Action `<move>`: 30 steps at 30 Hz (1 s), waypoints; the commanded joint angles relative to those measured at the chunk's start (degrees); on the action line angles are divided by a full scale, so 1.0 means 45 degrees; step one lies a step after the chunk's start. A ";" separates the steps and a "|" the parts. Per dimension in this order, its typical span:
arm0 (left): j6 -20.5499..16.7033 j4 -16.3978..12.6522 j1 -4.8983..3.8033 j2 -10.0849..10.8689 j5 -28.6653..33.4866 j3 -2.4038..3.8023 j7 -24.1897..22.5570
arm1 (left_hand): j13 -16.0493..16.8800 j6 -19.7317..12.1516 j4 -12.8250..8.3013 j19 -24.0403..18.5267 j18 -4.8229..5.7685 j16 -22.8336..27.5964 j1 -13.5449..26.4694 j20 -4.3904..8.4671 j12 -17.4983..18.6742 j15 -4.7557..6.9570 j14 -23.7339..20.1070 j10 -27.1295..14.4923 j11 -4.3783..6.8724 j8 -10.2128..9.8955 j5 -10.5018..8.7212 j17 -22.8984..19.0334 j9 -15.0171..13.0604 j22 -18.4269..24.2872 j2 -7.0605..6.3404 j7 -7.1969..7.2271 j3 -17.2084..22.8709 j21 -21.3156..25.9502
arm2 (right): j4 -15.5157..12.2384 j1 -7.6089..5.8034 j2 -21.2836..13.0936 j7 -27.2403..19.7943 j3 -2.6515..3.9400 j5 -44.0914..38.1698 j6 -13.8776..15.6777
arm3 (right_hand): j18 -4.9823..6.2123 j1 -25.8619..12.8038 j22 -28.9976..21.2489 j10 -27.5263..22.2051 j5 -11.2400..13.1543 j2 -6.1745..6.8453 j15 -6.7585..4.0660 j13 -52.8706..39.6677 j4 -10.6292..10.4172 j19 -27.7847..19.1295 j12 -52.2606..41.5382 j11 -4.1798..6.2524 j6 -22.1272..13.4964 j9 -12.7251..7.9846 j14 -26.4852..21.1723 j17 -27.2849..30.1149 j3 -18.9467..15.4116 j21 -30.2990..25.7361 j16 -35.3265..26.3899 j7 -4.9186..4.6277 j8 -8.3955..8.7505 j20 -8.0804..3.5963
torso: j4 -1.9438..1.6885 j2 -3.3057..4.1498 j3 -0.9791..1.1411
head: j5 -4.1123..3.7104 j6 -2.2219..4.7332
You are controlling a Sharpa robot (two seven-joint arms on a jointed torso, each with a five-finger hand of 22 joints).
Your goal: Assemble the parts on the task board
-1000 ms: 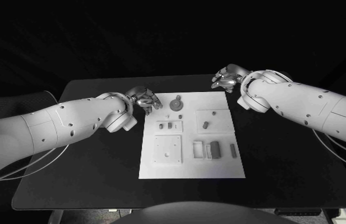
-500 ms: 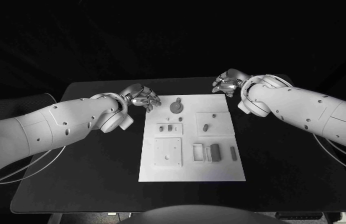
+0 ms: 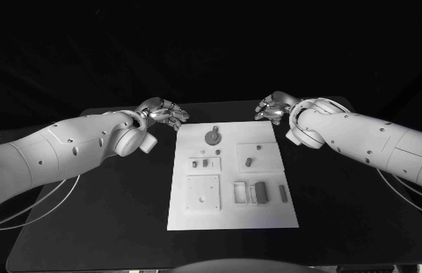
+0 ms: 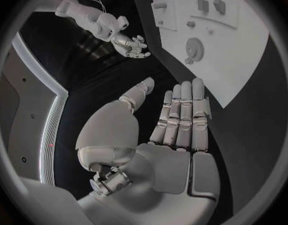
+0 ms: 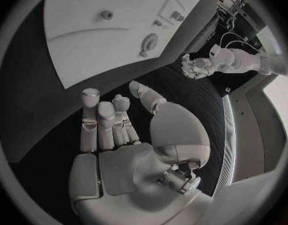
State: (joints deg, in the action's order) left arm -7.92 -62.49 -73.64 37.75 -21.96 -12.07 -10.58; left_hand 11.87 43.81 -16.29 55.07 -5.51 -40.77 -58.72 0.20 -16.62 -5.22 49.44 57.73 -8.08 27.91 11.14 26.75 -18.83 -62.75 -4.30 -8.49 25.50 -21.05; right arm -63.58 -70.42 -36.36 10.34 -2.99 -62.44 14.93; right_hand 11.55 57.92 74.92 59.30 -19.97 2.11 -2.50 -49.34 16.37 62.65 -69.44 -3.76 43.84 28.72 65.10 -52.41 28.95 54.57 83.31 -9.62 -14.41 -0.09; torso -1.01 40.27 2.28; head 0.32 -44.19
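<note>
The white task board [image 3: 232,217] lies in the middle of the black table. On it sit a grey gear [image 3: 213,137] near the far edge, small grey pieces [image 3: 249,161] in the middle and long grey blocks [image 3: 260,192] on the near right. My left hand [image 3: 163,113] hovers off the board's far left corner, and my right hand [image 3: 272,108] off its far right corner. In the left wrist view the left hand [image 4: 181,130] shows a flat bare palm, with the gear [image 4: 193,47] beyond it. The right hand [image 5: 116,135] is equally bare, fingers spread.
A raised white square block [image 3: 203,192] with holes sits on the board's near left, and a white frame [image 3: 240,192] stands beside the long blocks. Bare black table [image 3: 114,212] stretches on both sides of the board.
The whole view has shifted, so the board sits lower in the picture. My left hand has drawn slightly away from the board's far left corner. Both hands still hold nothing.
</note>
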 commanded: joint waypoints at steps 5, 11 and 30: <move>0.0291 -0.0533 -0.0027 0.0233 -0.0847 0.0001 -0.0601 | 0.0025 0.0104 -0.0044 0.0041 -0.0303 0.0138 -0.0092 -0.0020 0.0109 -0.0081 0.0094 0.0128 0.0048 -0.0051 0.0067 0.0065 -0.0042 0.0041 0.0129 -0.0021 -0.0038 0.0116 | -0.0007 0.0023 0.0013 -0.0119 0.0001 0.0007 -0.0186 | 0.0766 -0.0113 0.0172 -0.0121 -0.0057 0.0002 0.0032 0.0012 -0.0004 0.0017 -0.0080 -0.0003 0.0046 -0.0017 -0.0046 0.0018 0.0083 -0.0084 0.0042 -0.0154 -0.0048 -0.0088 | -0.0022 0.0004 -0.0001 | 0.0017 0.0097; -0.0328 -0.1433 -0.0006 0.0819 -0.3038 -0.0090 -0.0991 | 0.0061 0.0280 -0.0053 0.0163 -0.0314 0.0239 -0.0360 0.0003 0.0140 -0.0044 0.0254 0.0266 0.0082 -0.0023 0.0050 0.0161 -0.0095 0.0058 0.0131 0.0022 -0.0026 0.0134 | -0.0016 0.0045 -0.0007 -0.0130 0.0001 0.0028 -0.0211 | 0.0766 -0.0115 0.0172 -0.0120 -0.0057 -0.0002 0.0031 0.0013 -0.0005 0.0019 -0.0081 -0.0003 0.0047 -0.0017 -0.0046 0.0018 0.0084 -0.0084 0.0043 -0.0154 -0.0049 -0.0088 | -0.0021 0.0013 -0.0020 | 0.0021 0.0092; -0.2458 -0.3523 0.0757 0.2260 -0.6613 -0.0344 -0.1166 | 0.0769 0.0662 -0.0042 0.0788 -0.0230 -0.0085 -0.1134 0.0450 -0.0217 0.0397 0.0962 0.0989 0.0384 -0.0315 -0.0120 0.1584 -0.0190 -0.0721 -0.0435 0.0002 -0.0407 -0.0514 | 0.0053 0.0150 0.0029 -0.0163 0.0002 0.0045 -0.0220 | 0.0766 -0.0122 0.0171 -0.0118 -0.0057 -0.0016 0.0030 0.0014 -0.0008 0.0025 -0.0085 -0.0002 0.0047 -0.0017 -0.0043 0.0018 0.0084 -0.0082 0.0045 -0.0153 -0.0052 -0.0090 | -0.0047 -0.0017 -0.0033 | 0.0208 0.0016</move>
State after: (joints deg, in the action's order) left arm -16.05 -77.81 -70.60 47.96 -46.69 -13.63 -14.84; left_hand 15.23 46.42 -16.37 59.07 -5.75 -41.23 -63.76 1.97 -17.30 -3.48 54.26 62.17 -6.32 26.59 10.82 33.68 -19.63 -65.88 -6.00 -8.40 24.00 -23.05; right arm -63.33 -69.78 -36.30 10.25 -2.99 -62.19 14.68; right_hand 11.57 57.92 74.92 59.30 -19.97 2.11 -2.50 -49.35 16.37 62.64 -69.44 -3.76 43.74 28.72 65.10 -52.41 28.95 54.57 83.31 -9.71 -14.41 -0.08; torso -1.21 40.24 2.10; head 1.02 -44.01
